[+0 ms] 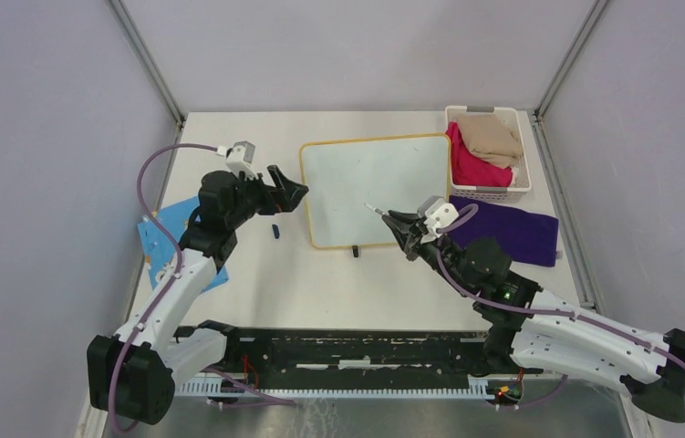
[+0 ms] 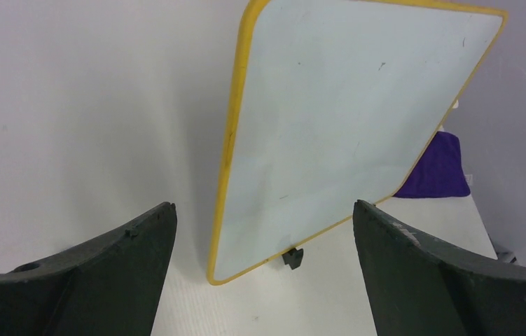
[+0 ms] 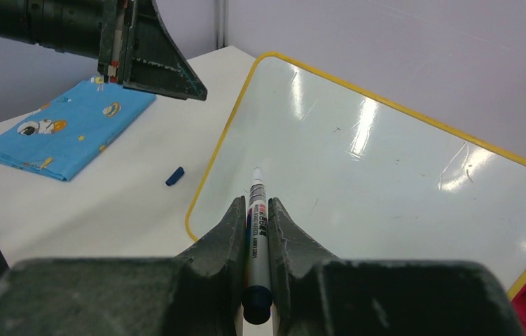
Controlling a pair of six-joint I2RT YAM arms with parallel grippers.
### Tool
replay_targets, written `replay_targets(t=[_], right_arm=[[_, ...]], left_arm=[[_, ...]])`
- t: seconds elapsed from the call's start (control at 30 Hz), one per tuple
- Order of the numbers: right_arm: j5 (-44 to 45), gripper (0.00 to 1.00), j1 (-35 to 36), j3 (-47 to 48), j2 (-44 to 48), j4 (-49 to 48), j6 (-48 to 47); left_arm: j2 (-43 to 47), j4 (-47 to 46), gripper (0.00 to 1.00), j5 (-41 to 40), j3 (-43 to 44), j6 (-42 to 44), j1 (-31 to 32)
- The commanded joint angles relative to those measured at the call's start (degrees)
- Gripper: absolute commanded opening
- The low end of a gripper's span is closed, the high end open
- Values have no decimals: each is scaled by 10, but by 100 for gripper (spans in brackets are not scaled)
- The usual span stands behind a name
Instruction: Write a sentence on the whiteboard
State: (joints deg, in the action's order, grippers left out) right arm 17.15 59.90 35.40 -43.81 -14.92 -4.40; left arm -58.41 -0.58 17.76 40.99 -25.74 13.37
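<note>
The whiteboard lies flat mid-table, glossy white with a yellow frame and a black foot at its near edge. It also shows in the left wrist view and the right wrist view. No sentence shows on it; its surface is blank apart from faint smudges. My right gripper is shut on a marker, whose uncapped tip hovers over the board's middle. My left gripper is open and empty just left of the board's left edge.
A small blue marker cap lies on the table left of the board, also seen in the right wrist view. A blue patterned cloth lies at the left. A purple cloth and a white basket of clothes are at the right.
</note>
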Motion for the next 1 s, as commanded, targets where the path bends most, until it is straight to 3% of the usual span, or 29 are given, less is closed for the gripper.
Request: replay_targets(t=[0.0,0.13,0.23,0.33,0.43,0.7,0.97], right_arm=[[-22,0,0,1,15,-14,-2],[-27,0,0,2,25,-9,-3],[-28,0,0,7,29,2,-6],[-27,0,0,9,32,7,-12],[-23,0,1,9,36,8,-19],[-19,0,1,7,37,1,-25],[-18,0,0,5,26,-15,-21]], left_arm=[[6,-3,100,-47,70,-50,-1],[-14,88,100,-227,131,-127,-1],[-25,96,100,-329,128,-184,0],[-29,84,100,-361,123,-163,0],[-46,27,100,-256,117,-29,-1],[-101,22,100,-113,109,53,-11],[-67,-206,100,96,-55,1,-81]])
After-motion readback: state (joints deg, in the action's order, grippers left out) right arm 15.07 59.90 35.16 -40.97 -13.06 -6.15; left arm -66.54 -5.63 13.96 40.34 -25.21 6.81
